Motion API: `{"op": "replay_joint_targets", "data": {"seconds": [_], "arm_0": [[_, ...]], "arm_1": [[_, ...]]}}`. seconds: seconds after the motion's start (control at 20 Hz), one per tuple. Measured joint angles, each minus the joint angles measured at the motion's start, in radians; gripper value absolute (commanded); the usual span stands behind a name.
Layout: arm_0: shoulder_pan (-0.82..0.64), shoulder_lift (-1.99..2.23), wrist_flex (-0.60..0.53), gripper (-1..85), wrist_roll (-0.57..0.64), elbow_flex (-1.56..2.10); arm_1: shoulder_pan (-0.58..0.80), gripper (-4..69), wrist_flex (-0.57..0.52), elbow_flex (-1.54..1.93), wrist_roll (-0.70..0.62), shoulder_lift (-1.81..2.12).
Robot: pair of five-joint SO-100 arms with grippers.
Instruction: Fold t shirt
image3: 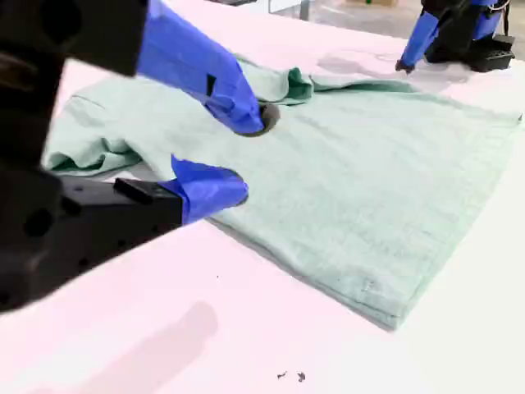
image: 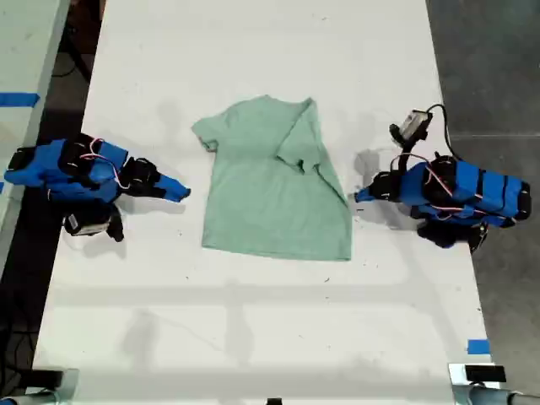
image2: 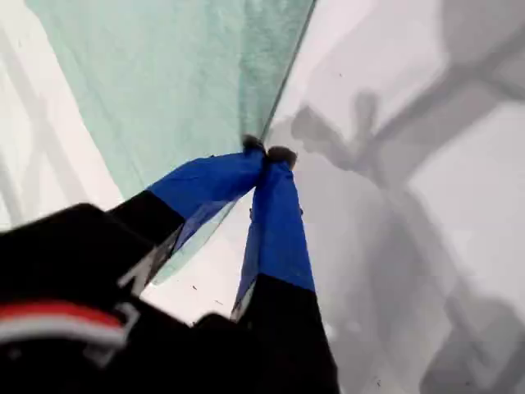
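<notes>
The pale mint-green t shirt (image: pixel 270 194) lies flat on the white table (image: pixel 253 321), with the sleeve (image: pixel 299 148) on the exterior view's right folded in over the body. My first gripper (image: pixel 359 197) is shut, its tips meeting right at the shirt's edge (image2: pixel 267 153) on the exterior view's right; the cloth (image2: pixel 164 74) spreads beyond it. My second gripper (image: pixel 181 192) is on the exterior view's left, a short gap from the shirt. It stands open (image3: pixel 244 156) with nothing between its fingers, looking across the shirt (image3: pixel 369 180) toward the first gripper (image3: pixel 402 64).
A small camera with a cable (image: pixel 413 126) sits above the arm on the exterior view's right. Blue tape (image: pixel 477 346) marks the table's near edge on that side. A second surface with blue tape (image: pixel 17 99) and dark floor lie past the table's sides.
</notes>
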Motion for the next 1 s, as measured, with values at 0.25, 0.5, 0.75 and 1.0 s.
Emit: {"op": "replay_joint_targets", "data": {"seconds": [0.25,0.5,0.75,1.0], "arm_0": [[-0.210,-0.002,-0.129,0.0,0.249,0.086],[-0.221,0.000,-0.143,-0.1,0.268,0.092],[-0.399,-0.170,-0.084,9.5,0.345,-0.187],[-0.712,-1.071,0.002,21.3,0.709,-0.844]], "arm_1": [[-0.023,1.2,0.009,0.000,0.046,0.000],[-0.025,1.2,0.011,0.000,0.046,0.000],[-0.025,1.2,0.011,0.000,0.046,0.000],[-0.029,1.3,0.009,0.000,0.025,0.000]]}}
